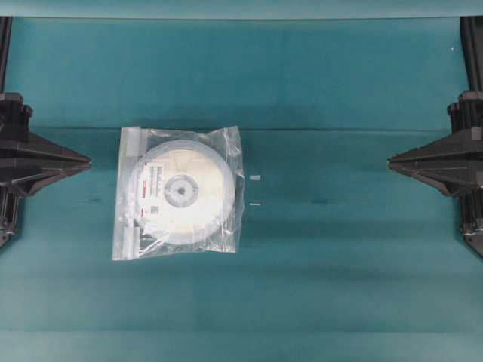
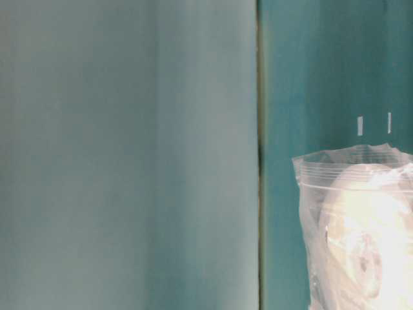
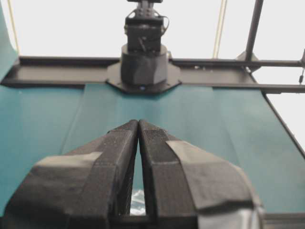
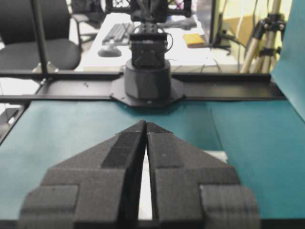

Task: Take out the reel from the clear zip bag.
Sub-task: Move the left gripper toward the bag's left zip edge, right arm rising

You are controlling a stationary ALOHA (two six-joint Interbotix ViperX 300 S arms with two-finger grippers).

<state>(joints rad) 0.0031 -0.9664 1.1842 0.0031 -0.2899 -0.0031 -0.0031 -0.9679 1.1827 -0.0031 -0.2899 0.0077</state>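
Note:
The clear zip bag point(image 1: 178, 192) lies flat on the teal table, left of centre, with its zip strip along the right edge. Inside it sits the round white reel point(image 1: 181, 193) with a grey hub and a label with a red mark. At table level the clear zip bag point(image 2: 355, 226) shows at the lower right with the reel point(image 2: 368, 239) glowing white inside. My left gripper point(image 1: 87, 160) rests shut at the table's left edge, apart from the bag. At the right edge, my right gripper point(image 1: 391, 160) is shut too. Both wrist views show fingertips touching, the left gripper point(image 3: 138, 122) and the right gripper point(image 4: 145, 122) holding nothing.
Two small white tape marks point(image 1: 255, 178) sit on the table just right of the bag. A seam in the teal cover point(image 1: 302, 130) runs across the table behind the bag. The opposite arm's black base point(image 3: 143, 62) stands at the far side in each wrist view.

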